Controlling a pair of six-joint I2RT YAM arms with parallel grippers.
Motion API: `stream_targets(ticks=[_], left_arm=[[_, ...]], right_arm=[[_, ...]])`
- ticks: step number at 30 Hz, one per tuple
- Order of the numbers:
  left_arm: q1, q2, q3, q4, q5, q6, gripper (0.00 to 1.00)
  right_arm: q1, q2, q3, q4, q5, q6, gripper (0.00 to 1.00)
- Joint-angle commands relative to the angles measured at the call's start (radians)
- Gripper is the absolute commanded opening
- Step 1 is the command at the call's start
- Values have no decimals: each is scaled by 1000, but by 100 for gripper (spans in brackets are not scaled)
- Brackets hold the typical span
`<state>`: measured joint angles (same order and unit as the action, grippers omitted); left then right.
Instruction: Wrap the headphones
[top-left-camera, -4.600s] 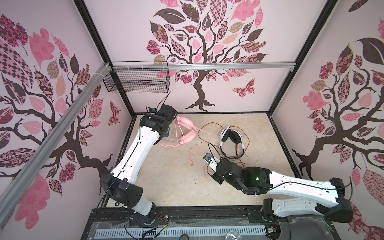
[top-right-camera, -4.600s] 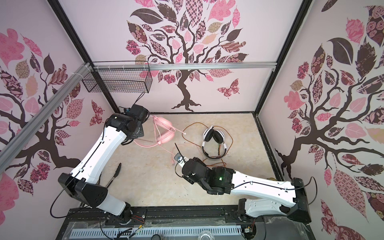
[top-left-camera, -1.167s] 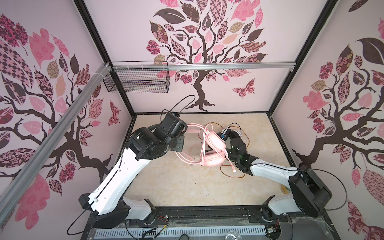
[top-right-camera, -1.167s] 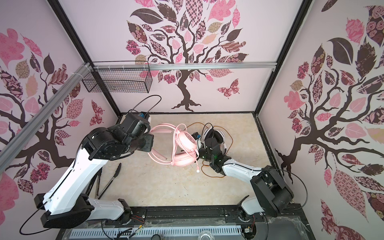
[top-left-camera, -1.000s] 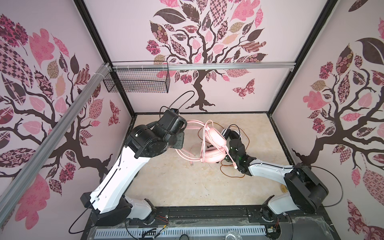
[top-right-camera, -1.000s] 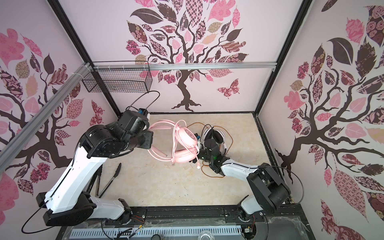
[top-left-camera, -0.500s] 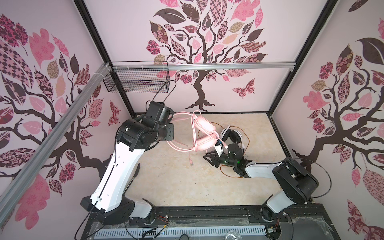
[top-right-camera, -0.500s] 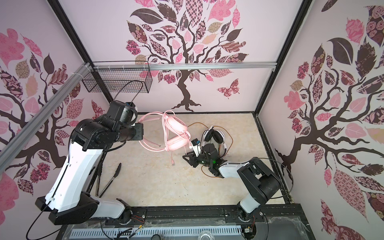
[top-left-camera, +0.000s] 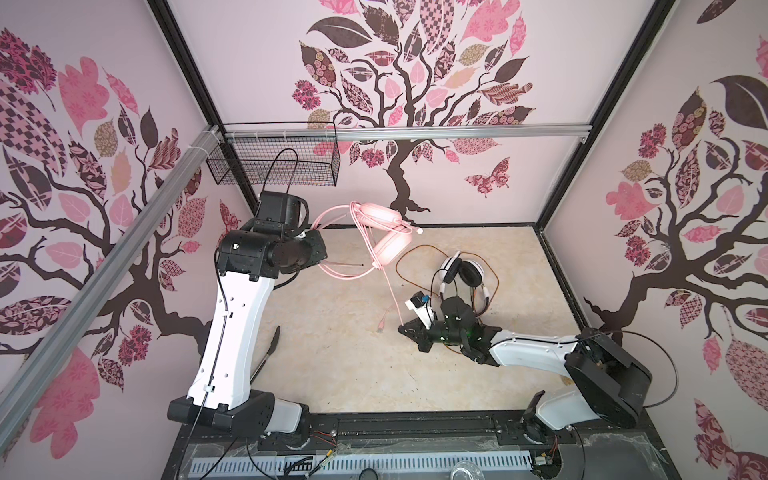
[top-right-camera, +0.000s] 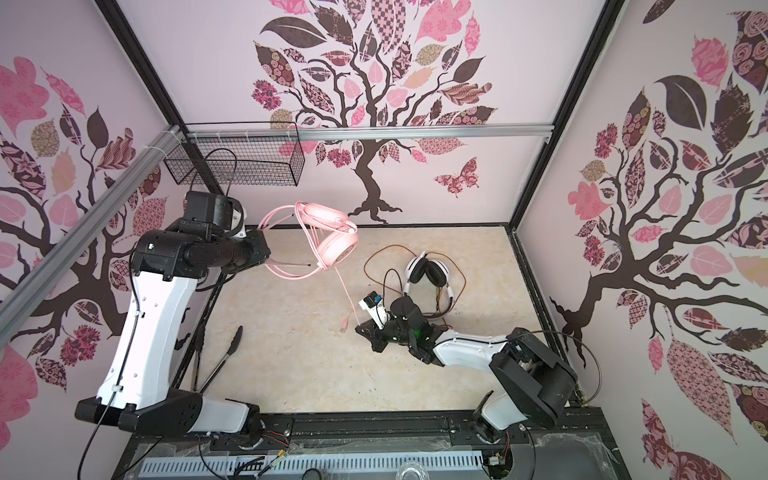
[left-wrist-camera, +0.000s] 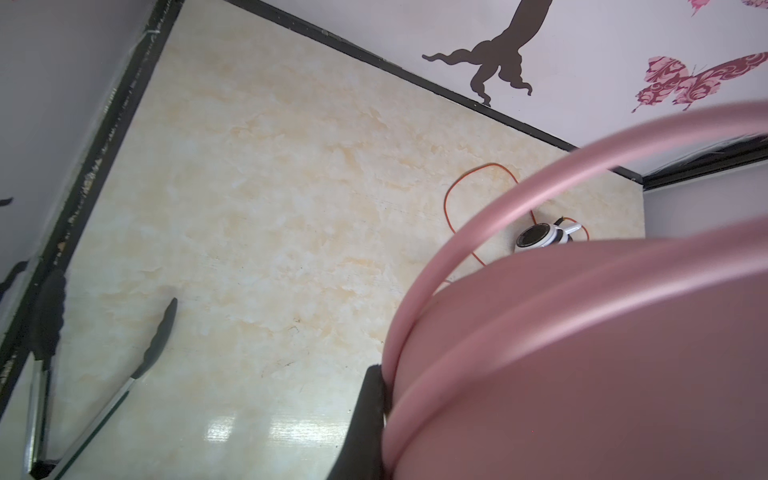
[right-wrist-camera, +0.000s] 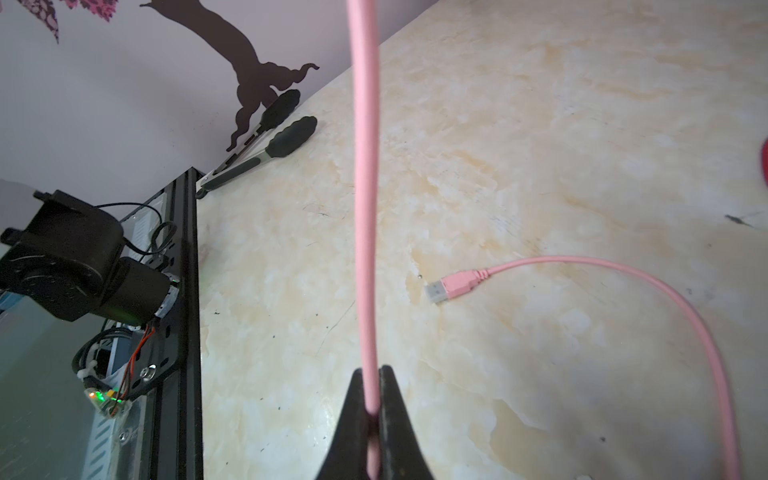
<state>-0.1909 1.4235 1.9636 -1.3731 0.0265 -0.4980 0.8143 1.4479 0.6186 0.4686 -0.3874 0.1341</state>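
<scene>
The left gripper (top-left-camera: 320, 255) is clamped shut on the headband of the pink headset (top-left-camera: 384, 232) and holds it in the air over the far left part of the table (top-left-camera: 332, 365), cups hanging toward the middle; in the left wrist view the pink bands fill the frame against one black finger. A few strands of the pink cable (top-left-camera: 390, 291) look to run across the cups already, though how many turns cannot be told. From the lower cup the cable runs down taut to the right gripper (right-wrist-camera: 371, 395), whose jaws are pinched tight on it low over the table. The short tail beyond ends in the plug (right-wrist-camera: 451, 286), lying flat on the table just beside that gripper. The white headset (top-left-camera: 461, 272) lies on the table behind the right gripper, its orange cable (top-left-camera: 409, 257) spread in loose loops around it, untouched. Tongs (top-right-camera: 220, 361) lie at the left edge. By my judgement the job is under halfway: the pink cable seems partly wound, with its last stretch and plug left to wrap, and the white headset is not yet begun
</scene>
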Motion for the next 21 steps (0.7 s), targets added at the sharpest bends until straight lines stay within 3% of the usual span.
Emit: stream_targets(ticks=[1, 5, 9, 15, 17, 21], left_arm=[[9, -2, -2, 164, 114, -95, 0], [10, 9, -14, 191, 187, -124, 0], [10, 15, -15, 201, 193, -137, 0], [15, 15, -71, 234, 285, -155, 0], [16, 11, -78, 236, 274, -154, 0], [15, 9, -55, 186, 144, -116, 0]], right_arm=[[29, -67, 20, -175, 71, -61, 0], [63, -123, 47, -254, 103, -79, 0], [108, -146, 88, -327, 129, -104, 0], [183, -100, 149, -388, 141, -132, 2], [197, -80, 164, -403, 142, -132, 2], [226, -92, 164, -427, 177, -140, 2]])
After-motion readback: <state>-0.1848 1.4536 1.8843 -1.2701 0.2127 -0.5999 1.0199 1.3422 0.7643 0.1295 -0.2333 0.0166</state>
